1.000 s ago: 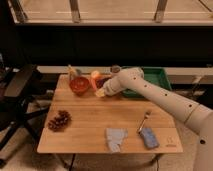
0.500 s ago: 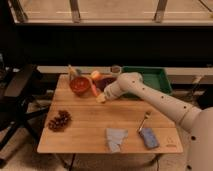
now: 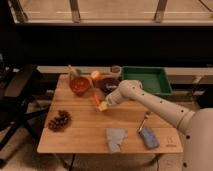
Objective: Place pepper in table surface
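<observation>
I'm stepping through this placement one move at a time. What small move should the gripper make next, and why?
Probably lower a little further, straight down. The gripper is low over the table surface, just in front of the orange-red bowl, with the pepper at its tip, apparently not yet lying on the wood. The spot beneath looks bare.

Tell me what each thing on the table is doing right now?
gripper: low over the middle of the table, at the pepper.
pepper: at the gripper's tip, just above or on the wood, cannot tell which.
table surface: flat, things spread on it.
orange-red bowl: upright.
green tray: flat at the back right corner.
grapes: lying at the left.
gray cloth: crumpled near the front.
</observation>
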`<control>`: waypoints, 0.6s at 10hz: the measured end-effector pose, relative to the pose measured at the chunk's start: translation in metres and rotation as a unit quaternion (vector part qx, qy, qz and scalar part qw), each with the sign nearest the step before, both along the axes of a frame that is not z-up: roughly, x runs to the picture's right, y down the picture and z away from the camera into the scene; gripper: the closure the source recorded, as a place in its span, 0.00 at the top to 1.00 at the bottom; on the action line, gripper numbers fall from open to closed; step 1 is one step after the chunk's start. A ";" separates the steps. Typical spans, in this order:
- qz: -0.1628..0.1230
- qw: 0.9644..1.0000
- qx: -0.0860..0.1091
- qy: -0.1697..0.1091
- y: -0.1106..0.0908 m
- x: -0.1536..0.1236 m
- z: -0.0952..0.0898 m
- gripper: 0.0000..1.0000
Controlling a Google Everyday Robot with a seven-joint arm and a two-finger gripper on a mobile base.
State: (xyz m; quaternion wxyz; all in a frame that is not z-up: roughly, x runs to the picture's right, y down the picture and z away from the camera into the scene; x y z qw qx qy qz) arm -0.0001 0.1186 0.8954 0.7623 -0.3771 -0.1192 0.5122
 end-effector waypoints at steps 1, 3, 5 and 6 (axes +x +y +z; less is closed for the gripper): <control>0.002 1.000 -0.007 -0.001 0.006 0.000 0.001 0.22; 0.005 1.000 -0.022 -0.005 0.012 0.000 0.003 0.45; 0.003 1.000 -0.027 -0.013 0.015 -0.004 0.004 0.60; 0.003 1.000 -0.027 -0.013 0.015 -0.004 0.004 0.62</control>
